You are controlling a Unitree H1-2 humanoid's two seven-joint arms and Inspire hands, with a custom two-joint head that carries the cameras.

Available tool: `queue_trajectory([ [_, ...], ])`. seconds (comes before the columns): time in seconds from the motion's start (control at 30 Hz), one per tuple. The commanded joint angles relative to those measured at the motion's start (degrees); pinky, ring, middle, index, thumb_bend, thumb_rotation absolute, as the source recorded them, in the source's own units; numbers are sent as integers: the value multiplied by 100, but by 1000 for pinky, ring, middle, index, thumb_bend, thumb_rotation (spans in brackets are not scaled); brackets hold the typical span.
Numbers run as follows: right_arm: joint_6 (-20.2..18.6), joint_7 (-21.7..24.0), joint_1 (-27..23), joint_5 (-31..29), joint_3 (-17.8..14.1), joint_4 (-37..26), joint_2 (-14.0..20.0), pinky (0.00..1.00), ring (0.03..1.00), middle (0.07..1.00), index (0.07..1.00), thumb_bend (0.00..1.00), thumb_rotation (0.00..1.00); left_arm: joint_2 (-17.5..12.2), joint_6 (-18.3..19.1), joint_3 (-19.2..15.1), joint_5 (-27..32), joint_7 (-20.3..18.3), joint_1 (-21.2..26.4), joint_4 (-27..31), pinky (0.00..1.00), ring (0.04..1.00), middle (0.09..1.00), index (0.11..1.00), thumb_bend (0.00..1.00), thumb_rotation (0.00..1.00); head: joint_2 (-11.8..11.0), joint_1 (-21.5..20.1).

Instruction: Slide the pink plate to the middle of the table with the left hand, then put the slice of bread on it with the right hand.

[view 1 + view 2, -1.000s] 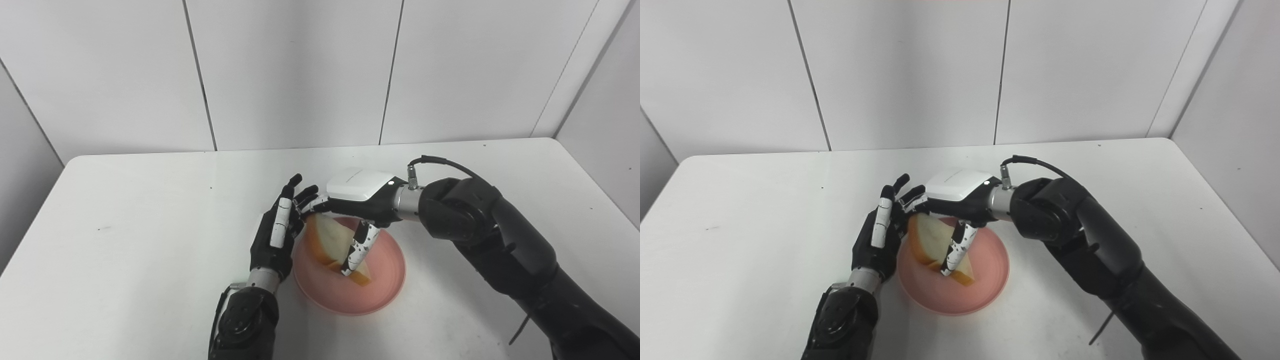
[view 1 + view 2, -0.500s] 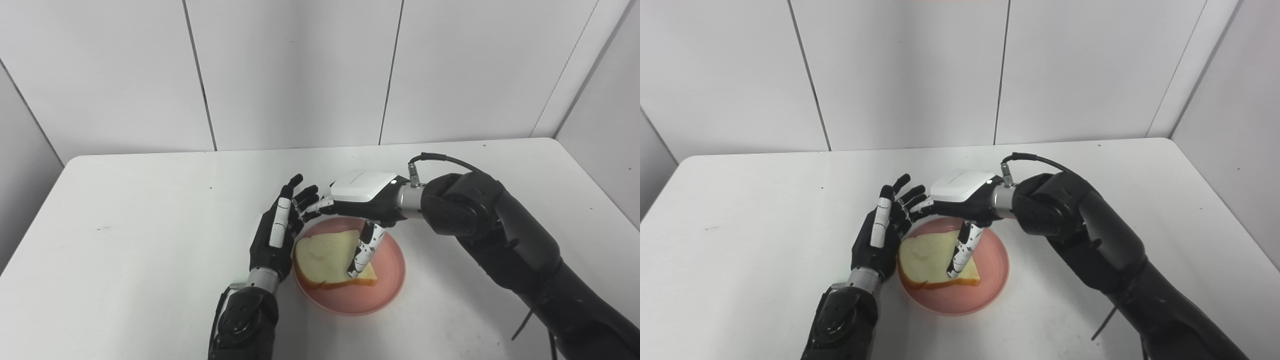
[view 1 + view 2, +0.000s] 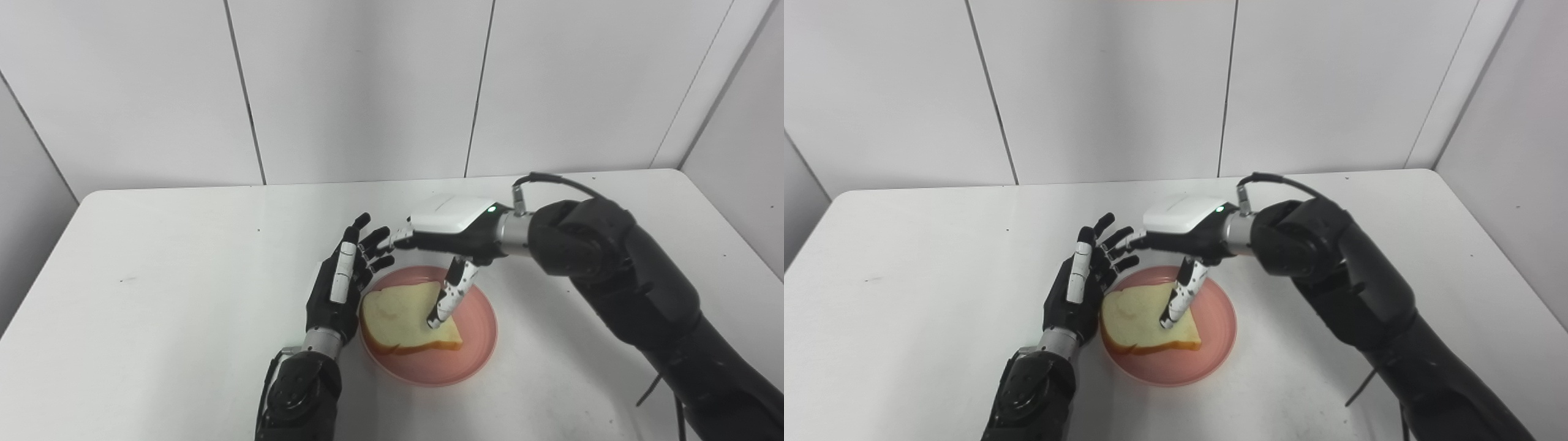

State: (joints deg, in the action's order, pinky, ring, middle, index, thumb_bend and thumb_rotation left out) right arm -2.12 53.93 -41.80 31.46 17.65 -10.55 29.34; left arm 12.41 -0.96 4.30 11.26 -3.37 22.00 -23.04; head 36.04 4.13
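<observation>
The pink plate sits near the table's middle, toward the front. A slice of bread lies flat on its left half. My right hand hovers over the plate's far edge, open, its thumb pointing down over the bread; whether the thumb tip touches the slice is unclear. My left hand stands on edge against the plate's left rim, fingers spread and open, holding nothing.
The white table is bounded by white wall panels at the back and both sides. A black cable hangs from my right forearm near the table's front right.
The bread, held tilted in my right hand one second ago, dropped flat onto the plate. My right hand has since let go and risen slightly toward the right. The left hand stayed put.
</observation>
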Motion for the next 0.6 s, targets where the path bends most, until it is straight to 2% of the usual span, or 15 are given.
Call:
queue_trajectory([
  [0.0,50,-709,101,-412,-484,93,-69,750,840,839,844,1000,840,233,245,-56,-1,132,-216,-172,754,838,815,881,897,829,-18,-1],
  [0.03,73,-858,181,-528,-587,153,-106,721,837,846,850,982,892,230,240,-64,1,138,-212,-175,767,846,820,883,900,830,-18,-1],
  [0.13,200,-1760,732,-1171,-1238,737,-461,697,816,868,884,927,980,226,1,-84,-240,414,-194,-195,776,876,863,907,891,823,-31,17],
  [0.2,241,-2338,1117,-1611,-1651,1167,-811,715,816,870,895,924,994,212,-149,-62,-523,680,-190,-158,769,883,885,917,887,835,-22,26],
  [0.27,349,-2736,1410,-2023,-1935,1467,-1131,715,819,864,900,903,999,200,-207,-61,-659,824,-186,-106,785,902,922,932,882,848,2,14],
  [0.3,339,-2890,1527,-2235,-2052,1555,-1298,725,824,872,911,866,1000,194,-213,-73,-679,856,-176,-95,808,912,940,935,892,852,14,-5],
  [0.43,311,-3514,1904,-2749,-2375,1705,-1867,774,835,881,916,929,1000,166,-216,-82,-727,896,-154,-96,872,942,963,947,921,866,6,-62],
  [0.5,342,-3745,2031,-2879,-2458,1763,-2028,787,835,885,919,929,1000,159,-193,-72,-745,896,-171,-67,884,948,965,949,918,871,6,-62],
  [0.57,392,-3950,2148,-2981,-2524,1817,-2148,793,835,891,928,888,1000,161,-173,-73,-761,898,-190,-36,896,956,970,953,905,877,9,-70],
])
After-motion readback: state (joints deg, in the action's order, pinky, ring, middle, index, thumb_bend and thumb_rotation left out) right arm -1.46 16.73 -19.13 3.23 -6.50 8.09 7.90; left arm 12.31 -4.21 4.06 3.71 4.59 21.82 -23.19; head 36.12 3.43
